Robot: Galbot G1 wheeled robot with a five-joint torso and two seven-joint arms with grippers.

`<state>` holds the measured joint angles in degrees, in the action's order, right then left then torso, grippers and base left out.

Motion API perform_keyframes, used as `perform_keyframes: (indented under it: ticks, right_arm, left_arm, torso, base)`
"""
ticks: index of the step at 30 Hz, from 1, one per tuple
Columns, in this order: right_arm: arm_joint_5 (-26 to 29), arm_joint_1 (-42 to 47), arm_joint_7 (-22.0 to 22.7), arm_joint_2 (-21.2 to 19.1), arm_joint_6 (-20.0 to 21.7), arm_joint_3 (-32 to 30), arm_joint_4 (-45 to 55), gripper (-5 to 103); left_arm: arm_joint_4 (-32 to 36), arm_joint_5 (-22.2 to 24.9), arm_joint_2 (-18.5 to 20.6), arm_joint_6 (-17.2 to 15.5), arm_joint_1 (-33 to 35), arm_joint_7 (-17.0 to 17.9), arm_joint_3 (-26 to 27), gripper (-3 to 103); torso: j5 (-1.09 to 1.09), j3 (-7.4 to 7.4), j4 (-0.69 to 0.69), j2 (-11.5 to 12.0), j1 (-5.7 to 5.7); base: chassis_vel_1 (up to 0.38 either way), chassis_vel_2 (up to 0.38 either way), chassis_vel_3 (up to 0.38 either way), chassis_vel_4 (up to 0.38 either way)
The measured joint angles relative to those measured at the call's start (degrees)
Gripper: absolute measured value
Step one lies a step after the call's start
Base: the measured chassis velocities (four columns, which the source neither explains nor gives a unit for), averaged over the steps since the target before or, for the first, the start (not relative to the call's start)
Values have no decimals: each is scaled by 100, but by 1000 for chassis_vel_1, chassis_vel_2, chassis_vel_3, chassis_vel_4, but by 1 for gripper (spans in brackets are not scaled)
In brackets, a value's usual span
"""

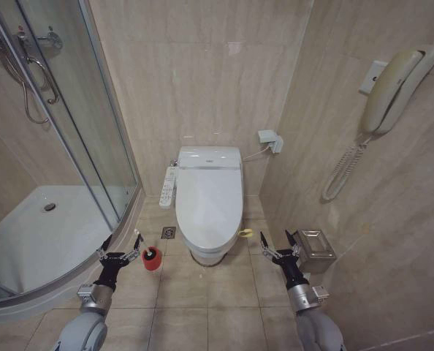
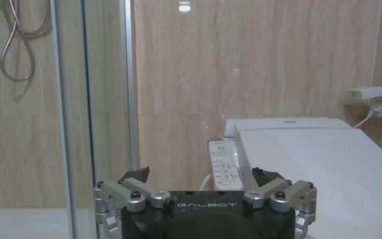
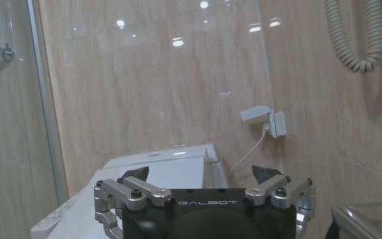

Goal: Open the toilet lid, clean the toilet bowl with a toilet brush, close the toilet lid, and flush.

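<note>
Closed toilet lid (image 1: 209,196) at centre, flanked by the left gripper (image 1: 119,243) and right gripper (image 1: 276,244), both spread wide and empty, with the toilet brush (image 1: 151,257) beside the left gripper.

- The toilet lid (image 1: 209,197) is glossy white, with a yellow loop (image 1: 246,233) on the floor to the toilet's right.
- The toilet brush (image 1: 150,254) has a black head in a red holder (image 1: 152,262).
- Walls (image 1: 202,73) and floor tiles (image 1: 210,292) are streaky beige.
- A silver metal bin (image 1: 313,250) stands by the right wall.
- Each tool is black with silver joints: left tool (image 1: 119,247), right tool (image 1: 277,245).
</note>
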<state>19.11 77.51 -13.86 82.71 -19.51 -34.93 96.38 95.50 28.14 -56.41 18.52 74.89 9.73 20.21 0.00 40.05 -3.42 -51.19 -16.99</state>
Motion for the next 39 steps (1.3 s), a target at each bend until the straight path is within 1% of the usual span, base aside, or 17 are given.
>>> perform_keyframes:
  ticks: [11, 12, 16, 22, 30, 39]
  right_arm:
    - [53, -5, -17, 5, -2, 9, 4, 100]
    - [49, -12, -17, 4, -22, 2, 3, 100]
    - [44, -22, -15, -6, -94, -20, -13, 100]
    - [-36, -14, -59, -11, -152, -46, -31, 100]
    - [21, -57, -65, 40, -160, 0, -13, 100]
    - [25, -91, -14, 45, -151, 22, -52, 100]
  left_arm:
    - [0, 0, 0, 0, -2, 0, 1, 100]
    - [0, 0, 0, 0, -3, 0, 0, 100]
    - [0, 0, 0, 0, -3, 0, 0, 100]
    - [0, 0, 0, 0, 0, 0, 0, 100]
    - [0, 0, 0, 0, -1, 0, 0, 100]
    - [0, 0, 0, 0, -1, 0, -1, 100]
  torso:
    - [-1, 2, 2, 2, -7]
    - [1, 3, 0, 3, -10]
    - [0, 3, 0, 3, -9]
    - [0, 1, 1, 1, -2]
    - [0, 1, 1, 1, -2]
    - [0, 1, 0, 1, -3]
  base:
    - [-99, 105, 101, -96]
    - [-114, 110, 133, -142]
    - [-76, 52, 38, -64]
    - [17, -13, -9, 18]
    - [20, -11, -8, 22]
    - [-86, 100, 88, -105]
